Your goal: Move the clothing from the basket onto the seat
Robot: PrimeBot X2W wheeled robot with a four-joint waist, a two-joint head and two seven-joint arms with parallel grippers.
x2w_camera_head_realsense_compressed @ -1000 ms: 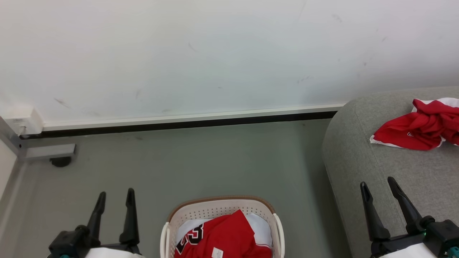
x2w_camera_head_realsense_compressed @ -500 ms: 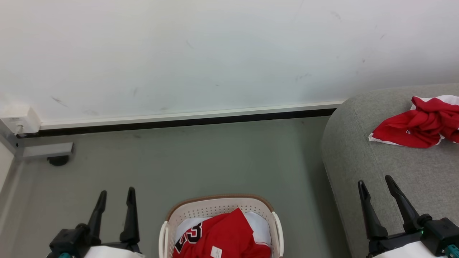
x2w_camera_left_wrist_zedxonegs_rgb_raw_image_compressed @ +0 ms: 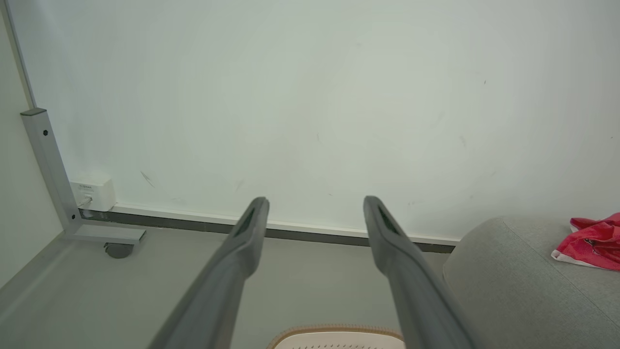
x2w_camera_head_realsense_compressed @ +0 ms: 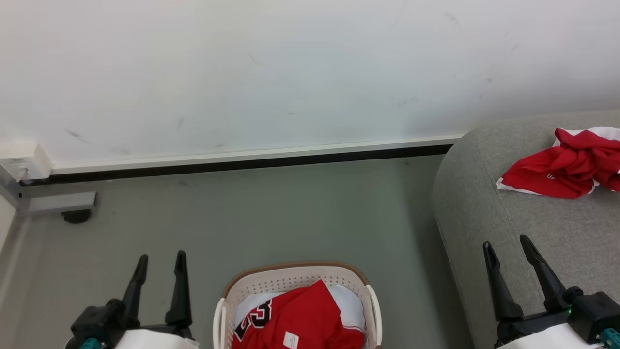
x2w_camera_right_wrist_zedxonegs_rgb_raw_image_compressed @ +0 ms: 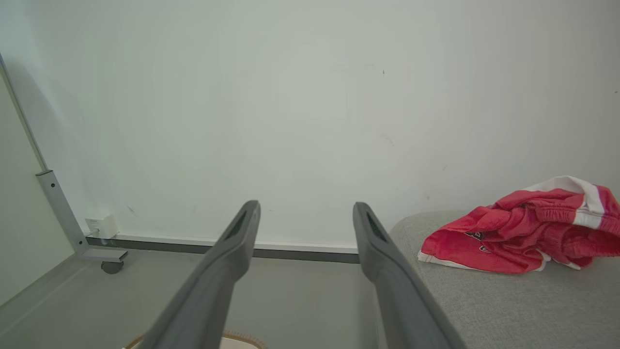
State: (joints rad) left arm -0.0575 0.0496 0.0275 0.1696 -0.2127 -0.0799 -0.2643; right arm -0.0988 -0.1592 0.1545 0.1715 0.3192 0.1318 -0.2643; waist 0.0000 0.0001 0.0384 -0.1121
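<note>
Head view. The red jersey [x2w_camera_head_realsense_compressed: 300, 315] lies crumpled in the basket [x2w_camera_head_realsense_compressed: 295, 268] at bottom centre, between the two grippers and nearer the robot than their fingertips. The left gripper [x2w_camera_head_realsense_compressed: 162, 255] stands just left of the basket, jaws wide and empty. The right gripper [x2w_camera_head_realsense_compressed: 505, 241], equally wide and empty, hangs over the sofa [x2w_camera_head_realsense_compressed: 484, 194], farther from the basket. A second red garment [x2w_camera_head_realsense_compressed: 562, 167] rests on the sofa. The left arm appears nearer for the pick. The jersey's long axis cannot be told.

Bright, even, soft-shadowed light; sharp, wide-angle wrist views.
</note>
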